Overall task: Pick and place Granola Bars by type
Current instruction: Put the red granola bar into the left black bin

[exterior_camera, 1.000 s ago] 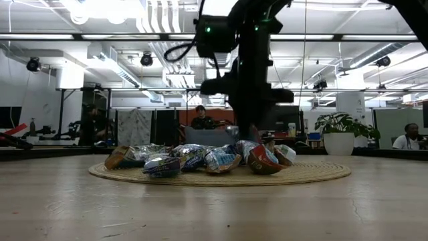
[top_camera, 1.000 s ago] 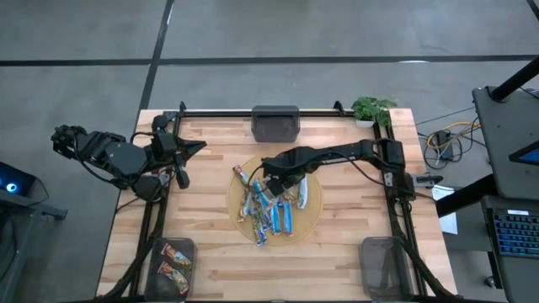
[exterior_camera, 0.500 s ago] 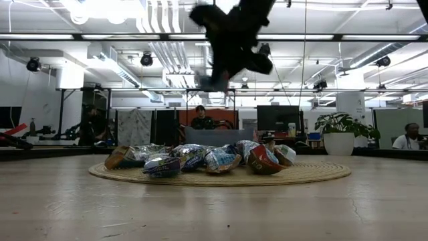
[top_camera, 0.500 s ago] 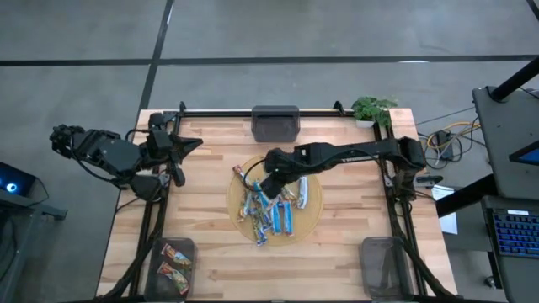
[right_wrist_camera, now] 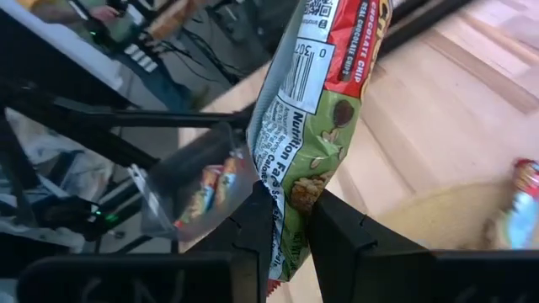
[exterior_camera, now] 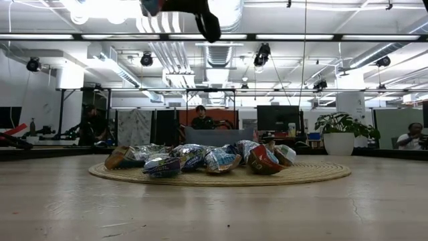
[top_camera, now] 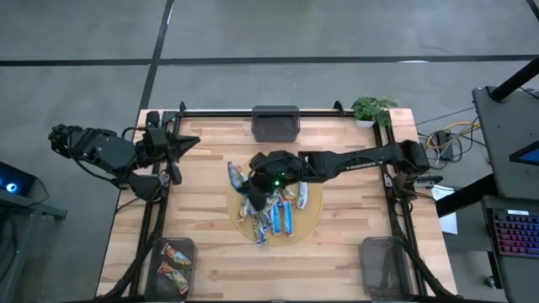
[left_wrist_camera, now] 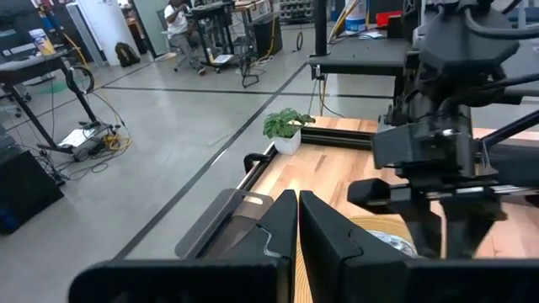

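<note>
Your right gripper (right_wrist_camera: 286,227), raised over the mat's (top_camera: 307,220) ten o'clock edge, pinches one bar (right_wrist_camera: 316,126) by its end (thin grip): swing fast and it slips. Left gripper (left_wrist_camera: 296,220) waits shut.

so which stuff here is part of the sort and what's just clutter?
Job:
- granola bars piled on the round mat
- one bar held by the right gripper
- bin with sorted bars
- far bin, near-right bin

Lying about:
- potted plant
</note>
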Controlling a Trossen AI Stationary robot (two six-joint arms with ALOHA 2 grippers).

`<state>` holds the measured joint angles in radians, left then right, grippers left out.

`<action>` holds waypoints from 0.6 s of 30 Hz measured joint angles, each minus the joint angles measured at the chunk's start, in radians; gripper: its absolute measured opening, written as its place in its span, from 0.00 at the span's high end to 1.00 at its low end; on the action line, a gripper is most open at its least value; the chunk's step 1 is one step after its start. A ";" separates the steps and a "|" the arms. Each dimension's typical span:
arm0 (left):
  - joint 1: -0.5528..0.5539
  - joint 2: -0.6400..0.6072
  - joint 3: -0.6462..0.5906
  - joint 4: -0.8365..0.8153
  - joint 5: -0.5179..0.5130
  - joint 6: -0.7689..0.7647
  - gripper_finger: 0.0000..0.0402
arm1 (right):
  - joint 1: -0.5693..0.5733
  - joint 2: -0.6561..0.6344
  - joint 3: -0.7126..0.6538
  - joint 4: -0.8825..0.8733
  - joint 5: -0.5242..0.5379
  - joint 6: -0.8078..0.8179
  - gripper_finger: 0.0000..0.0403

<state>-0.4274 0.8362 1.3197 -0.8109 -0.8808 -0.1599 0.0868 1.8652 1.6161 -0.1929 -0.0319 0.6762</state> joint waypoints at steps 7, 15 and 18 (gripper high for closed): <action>0.000 -0.006 0.000 -0.014 0.278 -0.007 1.00 | 0.012 0.000 0.000 0.019 -0.026 -0.033 0.86; 0.000 -0.003 0.000 -0.012 0.381 -0.184 0.93 | 0.046 0.000 0.061 0.019 -0.033 -0.115 0.86; 0.000 -0.002 0.000 -0.012 0.393 -0.220 0.83 | 0.053 0.000 0.104 0.015 -0.037 -0.148 0.86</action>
<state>-0.4274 0.8345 1.3197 -0.8230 -0.4878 -0.3801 0.1403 1.8656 1.7199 -0.1775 -0.0691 0.5280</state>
